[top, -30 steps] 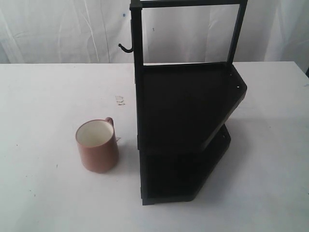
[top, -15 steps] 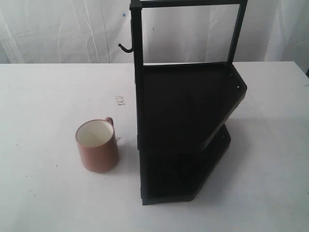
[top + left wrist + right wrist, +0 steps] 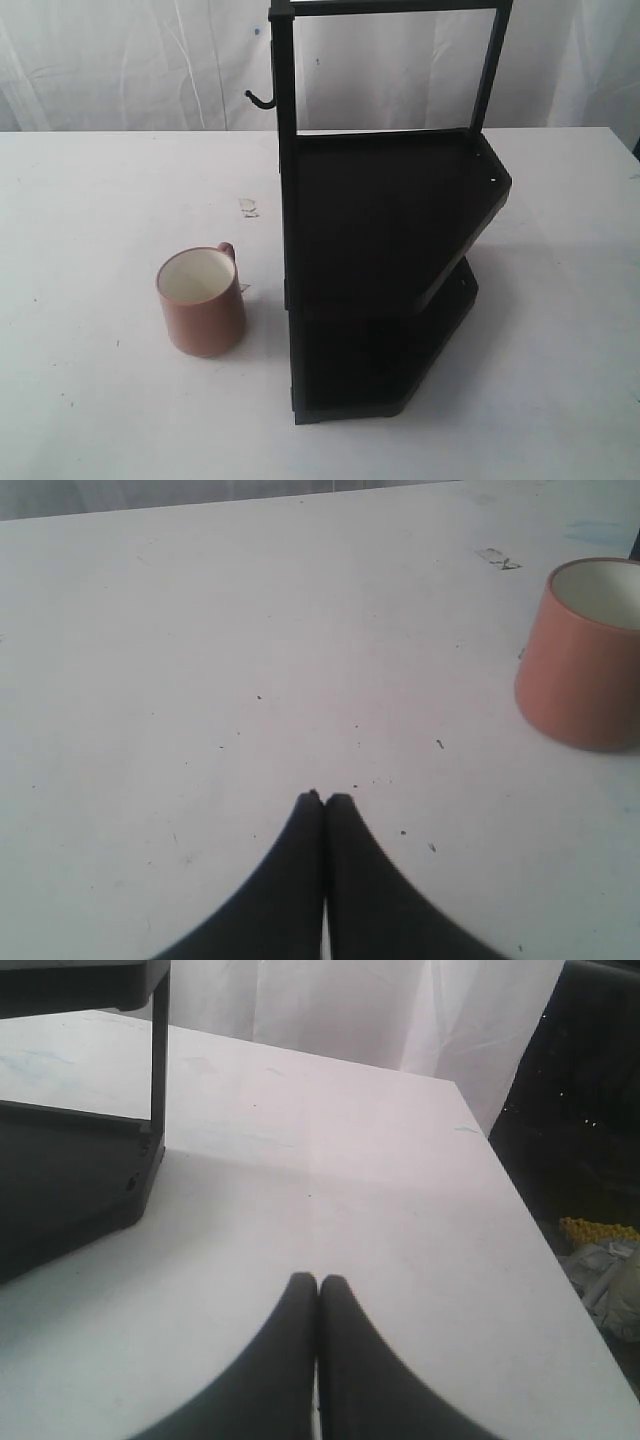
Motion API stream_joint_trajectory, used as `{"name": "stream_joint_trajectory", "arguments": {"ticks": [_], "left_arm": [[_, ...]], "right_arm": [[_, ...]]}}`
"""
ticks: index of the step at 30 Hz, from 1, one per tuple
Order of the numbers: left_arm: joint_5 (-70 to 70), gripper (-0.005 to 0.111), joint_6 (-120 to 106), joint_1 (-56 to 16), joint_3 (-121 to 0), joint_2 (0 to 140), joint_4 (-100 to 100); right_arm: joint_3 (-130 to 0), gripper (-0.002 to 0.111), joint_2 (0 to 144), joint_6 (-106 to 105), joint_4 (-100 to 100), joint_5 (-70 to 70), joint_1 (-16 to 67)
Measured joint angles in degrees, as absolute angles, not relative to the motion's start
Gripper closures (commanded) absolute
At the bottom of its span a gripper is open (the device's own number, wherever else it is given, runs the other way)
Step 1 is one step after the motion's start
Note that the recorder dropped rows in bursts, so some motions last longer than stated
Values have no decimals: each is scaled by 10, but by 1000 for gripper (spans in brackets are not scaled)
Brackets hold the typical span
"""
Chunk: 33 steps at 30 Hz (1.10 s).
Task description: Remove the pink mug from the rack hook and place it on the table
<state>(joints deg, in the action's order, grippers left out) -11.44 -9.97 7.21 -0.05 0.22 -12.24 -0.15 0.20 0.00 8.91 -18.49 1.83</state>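
The pink mug [image 3: 202, 302] stands upright on the white table [image 3: 100, 200], left of the black rack, its handle turned toward the back. The same mug [image 3: 585, 655] shows at the edge of the left wrist view, well apart from my left gripper [image 3: 325, 798], which is shut with nothing in it. The rack hook [image 3: 259, 98] sticks out bare from the upright post. My right gripper [image 3: 318, 1280] is shut and empty over bare table [image 3: 380, 1160], beside the rack's base [image 3: 70, 1175]. Neither gripper appears in the exterior view.
The tall black two-shelf rack [image 3: 390, 230] fills the middle of the table. A small scuff mark [image 3: 248, 207] lies behind the mug. The table's edge [image 3: 530, 1230] drops off near the right gripper, with dark clutter beyond. White curtain behind.
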Motion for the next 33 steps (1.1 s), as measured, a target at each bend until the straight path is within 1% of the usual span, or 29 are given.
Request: {"name": "stream_joint_trajectory", "arguments": {"ticks": [33], "left_arm": [[-114,107,-101,72,-1,2,-124]], "right_arm": [[-1,108,2,11,89,-185,18]]}}
